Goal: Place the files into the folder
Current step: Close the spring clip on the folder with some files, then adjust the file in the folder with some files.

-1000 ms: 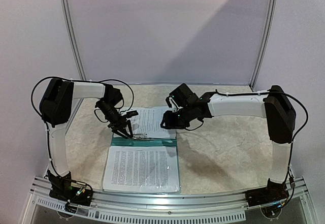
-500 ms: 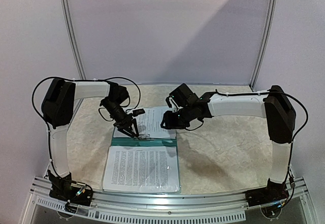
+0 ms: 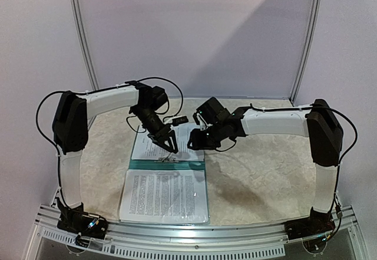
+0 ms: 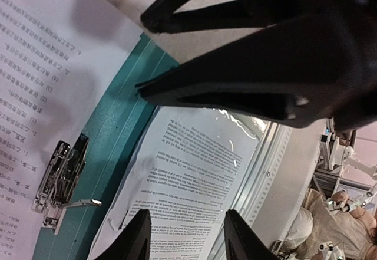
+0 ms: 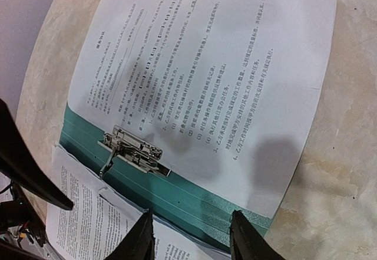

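The folder (image 3: 168,165) lies open and flat on the counter (image 3: 259,165). Its green middle strip and silver clip (image 3: 166,160) are just under the left jaws (image 3: 172,149). In the left wrist view the clip (image 4: 62,174) sits off to one side of the 2 fingers (image 4: 140,239), not between them. The left jaws are partly open and hold nothing. They hang over the green strip (image 4: 112,130).

The files (image 3: 165,195) lie on the folder in 2 lots. 1 lot is on the near half, past the strip from both jaws. The other sheet (image 5: 206,77) lies on the far half, below the right jaws (image 3: 193,142).

The right jaws (image 5: 191,239) are partly open too, with nothing in them. They hang above the far sheet, close to its right edge. The clip (image 5: 132,151) and strip (image 5: 177,195) lie just in front of them. The 2 jaws are near each other, with the clip just under the left one.
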Available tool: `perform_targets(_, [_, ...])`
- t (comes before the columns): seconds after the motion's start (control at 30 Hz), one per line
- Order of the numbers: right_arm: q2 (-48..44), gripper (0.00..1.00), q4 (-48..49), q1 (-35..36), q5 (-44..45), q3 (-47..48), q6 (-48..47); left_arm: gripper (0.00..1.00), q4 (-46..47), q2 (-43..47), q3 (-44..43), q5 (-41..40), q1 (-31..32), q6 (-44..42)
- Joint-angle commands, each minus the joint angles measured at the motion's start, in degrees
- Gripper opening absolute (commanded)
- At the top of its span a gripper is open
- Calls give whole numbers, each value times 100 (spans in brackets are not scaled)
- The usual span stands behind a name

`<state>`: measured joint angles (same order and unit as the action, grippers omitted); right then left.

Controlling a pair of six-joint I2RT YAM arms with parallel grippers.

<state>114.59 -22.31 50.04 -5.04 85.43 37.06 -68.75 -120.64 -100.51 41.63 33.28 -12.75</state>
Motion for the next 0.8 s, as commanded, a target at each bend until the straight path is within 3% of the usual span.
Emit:
perform_targets(0.0, [-281,44,-42,-35,-65,8,50,44,-464,699,-286,-152,-313,-411])
perform_targets(0.1, [-296,43,-7,10,-152,86,110,45,-297,1477,119,-1191,-626,-740])
perform_targets(0.23, [-267,43,7,138,-215,257,214,52,266,2903,1461,-2120,-1033,-1508])
perform_targets(0.33, [-201,43,16,259,-379,465,294,60,655,4099,2653,-2258,-1325,-2182])
perform_targets(0.5, [117,43,-166,488,-473,984,391,61,1199,5712,4164,-2304,-1404,-2817])
perform_targets(0.77, [269,43,-289,723,-373,1196,607,62,725,6854,4755,-2431,-1406,-3010])
